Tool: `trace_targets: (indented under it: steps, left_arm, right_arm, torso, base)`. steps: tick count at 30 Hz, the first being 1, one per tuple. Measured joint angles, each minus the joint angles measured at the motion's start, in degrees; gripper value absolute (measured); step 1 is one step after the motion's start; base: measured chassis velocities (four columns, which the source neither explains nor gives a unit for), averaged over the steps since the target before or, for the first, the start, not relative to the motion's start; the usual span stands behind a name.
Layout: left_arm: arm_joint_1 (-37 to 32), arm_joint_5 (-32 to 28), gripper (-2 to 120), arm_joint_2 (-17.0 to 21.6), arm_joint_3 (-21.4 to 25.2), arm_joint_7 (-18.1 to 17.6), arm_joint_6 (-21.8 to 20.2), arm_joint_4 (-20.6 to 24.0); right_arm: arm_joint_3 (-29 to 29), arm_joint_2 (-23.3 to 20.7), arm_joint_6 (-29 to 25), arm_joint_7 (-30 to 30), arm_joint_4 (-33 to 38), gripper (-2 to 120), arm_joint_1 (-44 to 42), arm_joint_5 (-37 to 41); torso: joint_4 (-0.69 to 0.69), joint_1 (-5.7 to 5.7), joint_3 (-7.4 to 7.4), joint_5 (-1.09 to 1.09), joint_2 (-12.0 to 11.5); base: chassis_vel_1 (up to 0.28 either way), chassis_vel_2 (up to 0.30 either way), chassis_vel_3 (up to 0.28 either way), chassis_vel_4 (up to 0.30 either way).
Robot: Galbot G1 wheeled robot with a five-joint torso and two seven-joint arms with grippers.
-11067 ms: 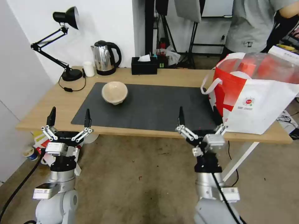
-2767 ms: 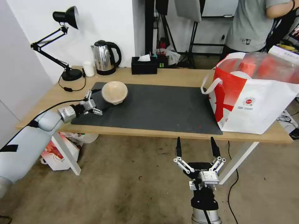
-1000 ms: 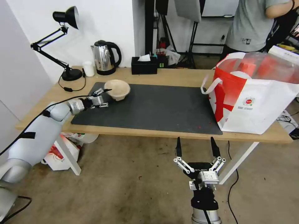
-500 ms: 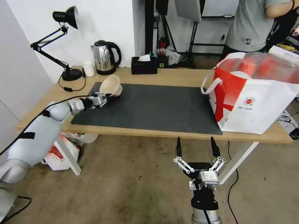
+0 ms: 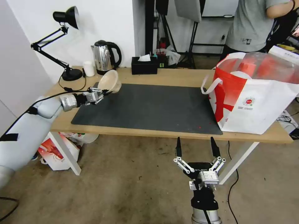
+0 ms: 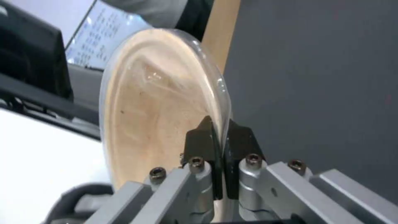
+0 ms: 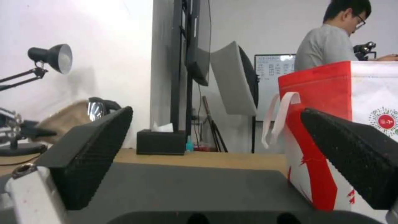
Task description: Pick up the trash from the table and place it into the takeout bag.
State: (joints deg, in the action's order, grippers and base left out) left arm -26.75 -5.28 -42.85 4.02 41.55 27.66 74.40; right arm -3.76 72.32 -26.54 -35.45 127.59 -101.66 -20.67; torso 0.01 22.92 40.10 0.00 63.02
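Observation:
A beige paper-pulp bowl (image 5: 109,81) hangs tilted on its side above the far left corner of the dark mat (image 5: 149,107), lifted off the table (image 5: 174,77). My left gripper (image 5: 104,92) is shut on its rim; the left wrist view has both black fingertips (image 6: 198,141) pinching the bowl (image 6: 153,102) edge. The white takeout bag (image 5: 253,93) with a red side panel stands at the table's right end, and it also appears beside my right fingers (image 7: 331,124). My right gripper (image 5: 196,146) hangs open in front of the table's front edge, nothing in it.
Along the table's far edge stand a black desk lamp (image 5: 64,43), a small white cup (image 5: 88,68), a steel kettle (image 5: 106,57) and a black tissue box (image 5: 144,65). A person stands behind the bag. A bag lies on the floor under the table's left end.
My left gripper closed on the bowl's rim, tipped it onto its side and lifted it up and toward the far left of the mat. The right arm has come down a little in front of the table.

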Motion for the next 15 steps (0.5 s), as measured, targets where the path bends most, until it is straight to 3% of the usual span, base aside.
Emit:
trace_targets:
  steps: [8,10,15]
  left_arm:
    - [0.4,-8.2,0,4.9,-1.1,1.7,-3.6,12.0]
    - [0.4,-8.2,0,4.9,-1.1,1.7,-3.6,12.0]
    - [3.9,-12.9,0,6.8,-4.5,0.8,-6.2,17.2]
  right_arm:
    - [0.0,0.0,0.0,0.0,0.0,100,0.0,0.0]
    - [0.0,0.0,0.0,0.0,0.0,100,0.0,0.0]
    - [0.0,0.0,0.0,0.0,0.0,100,0.0,0.0]
  torso:
    - [-0.01,0.00,0.00,0.00,0.0]
    - [-0.01,0.00,0.00,0.00,0.0]
    - [0.00,0.00,0.01,0.00,0.0]
  base:
    - [0.000,0.000,0.000,0.000]
    - [0.000,0.000,0.000,0.000]
    - [0.000,0.000,0.000,0.000]
